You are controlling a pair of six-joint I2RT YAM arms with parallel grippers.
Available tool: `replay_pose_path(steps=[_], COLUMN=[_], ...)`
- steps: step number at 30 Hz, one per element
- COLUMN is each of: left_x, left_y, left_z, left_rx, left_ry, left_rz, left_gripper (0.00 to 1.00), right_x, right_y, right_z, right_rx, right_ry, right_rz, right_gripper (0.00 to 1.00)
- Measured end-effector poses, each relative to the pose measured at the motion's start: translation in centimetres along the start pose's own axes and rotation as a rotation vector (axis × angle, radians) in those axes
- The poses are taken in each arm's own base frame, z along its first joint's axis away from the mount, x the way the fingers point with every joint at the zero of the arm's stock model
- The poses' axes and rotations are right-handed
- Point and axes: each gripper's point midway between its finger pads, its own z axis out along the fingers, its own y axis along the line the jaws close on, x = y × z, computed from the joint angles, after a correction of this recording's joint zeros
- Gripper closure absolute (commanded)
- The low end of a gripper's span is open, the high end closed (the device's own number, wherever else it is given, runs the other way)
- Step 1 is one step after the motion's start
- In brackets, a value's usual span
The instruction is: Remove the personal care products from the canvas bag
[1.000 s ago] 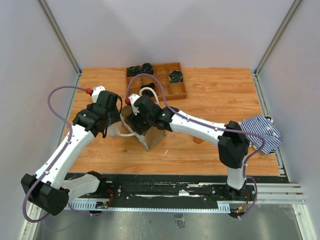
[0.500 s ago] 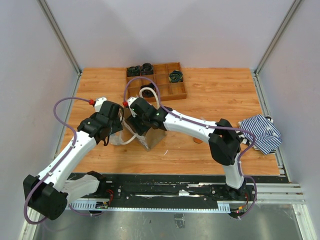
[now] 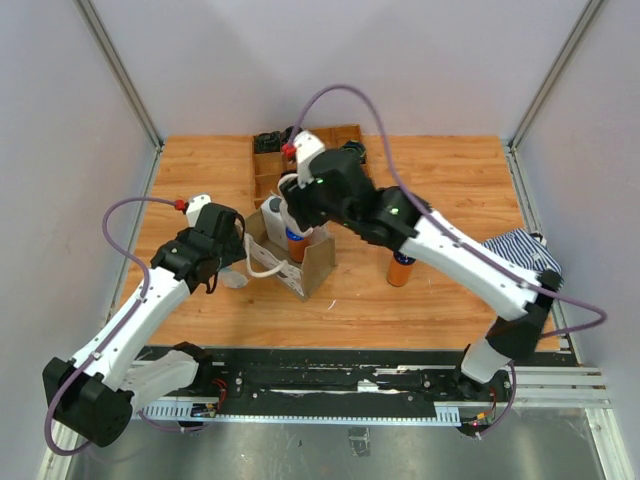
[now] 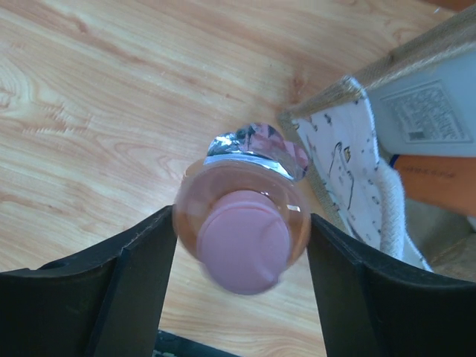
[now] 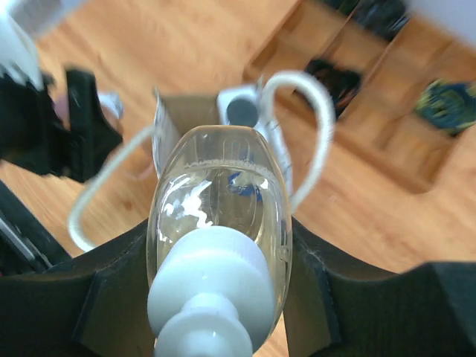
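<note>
Risen from canvas bag (image 3: pixel 315 262), right claw (image 5: pixel 217 225) clenches white-capped bottle (image 5: pixel 216 186); left claw (image 4: pixel 242 218) releases pink-capped bottle (image 4: pixel 245 245).

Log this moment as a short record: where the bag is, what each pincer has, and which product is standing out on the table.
canvas bag: upright mid-table, mouth open
inside bag: an orange item shows
left pincer: letting go of the pink-capped bottle, just beside the bag
right pincer: closed on the white-capped clear bottle, above the bag
out of bag: amber-orange bottle standing on the table, right of the bag in the top view
</note>
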Motion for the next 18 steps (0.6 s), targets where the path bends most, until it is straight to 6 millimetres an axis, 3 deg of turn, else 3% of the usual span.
replay_pose_path(steps=[3,5,9,13,15,18], left_x=[-0.6,-0.9,-1.0,-1.9,-3.4,-7.3], left_y=[-0.4,-0.5,-0.6,-0.7,-1.1,-1.9], left_z=[0.0,-0.1,-0.1,-0.7,-1.7,-4.4], left_rx=[0.017,0.021,0.024,0.032,0.053,0.111], left_ry=[-0.025,-0.035,-0.04,-0.058,-0.093,-0.19], left_rz=[-0.016,-0.022,-0.025,-0.036,-0.055,-0.097], left_gripper=[0.23,0.21,0.19,0.19,0.21,0.21], right_x=[-4.8,-6.7,-6.8,-3.1,0.5,6.6], right_y=[-1.9,-3.7,-7.6,-13.3,-16.6,-20.8], right_z=[-5.4,-8.6,-11.5,-10.5,-9.1,-7.3], right_rx=[0.049,0.093,0.178,0.312,0.387,0.484], right_ry=[-0.154,-0.23,-0.265,-0.188,-0.102,0.033], right_rz=[0.034,0.052,0.084,0.118,0.138,0.17], right_gripper=[0.79,0.78,0.79,0.79,0.78,0.78])
